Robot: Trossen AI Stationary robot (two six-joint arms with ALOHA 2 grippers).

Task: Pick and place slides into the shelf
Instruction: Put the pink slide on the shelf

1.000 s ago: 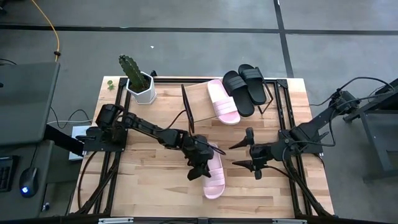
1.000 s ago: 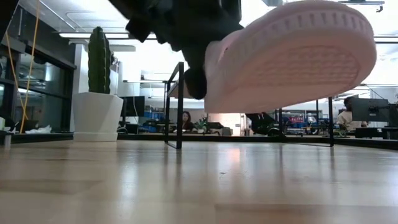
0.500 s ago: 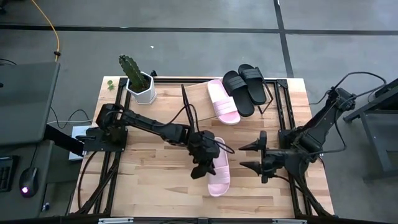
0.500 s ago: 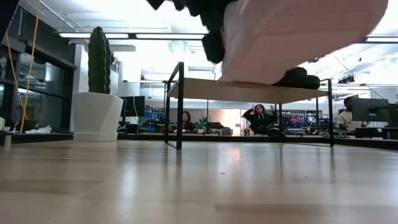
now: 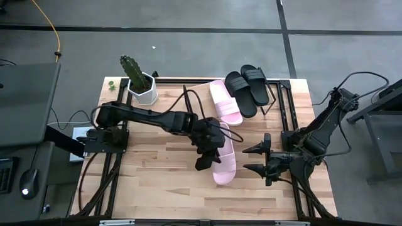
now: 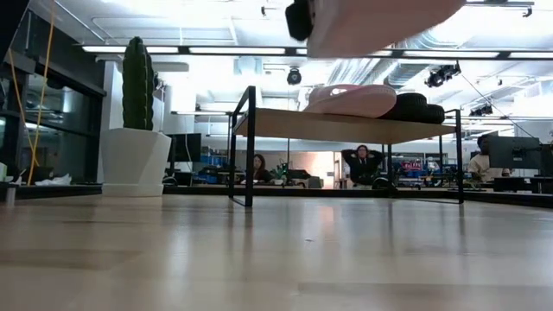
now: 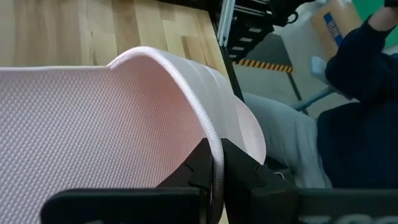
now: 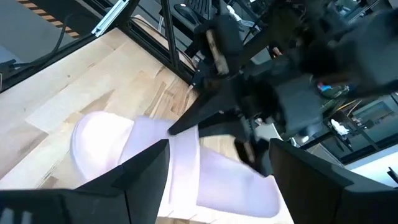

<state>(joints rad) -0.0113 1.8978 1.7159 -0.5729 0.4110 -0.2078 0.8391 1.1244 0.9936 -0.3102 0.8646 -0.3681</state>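
Carrying unmarked pink slide [image 5: 223,157] in left claw [image 5: 210,150]

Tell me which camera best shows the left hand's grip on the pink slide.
Left wrist view: the left hand is pinched shut on the pink slide's strap edge. High view shows the arm covering the grip, low view only the sole overhead, right wrist view a distant angle.

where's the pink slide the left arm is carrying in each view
High view: pink slide at table centre, clamped by the left gripper.
Low view: only its sole, at the top edge.
Left wrist view: its strap fills the picture.
Right wrist view: it lies pale ahead.
Shared landmark: the shelf, also in the low view.
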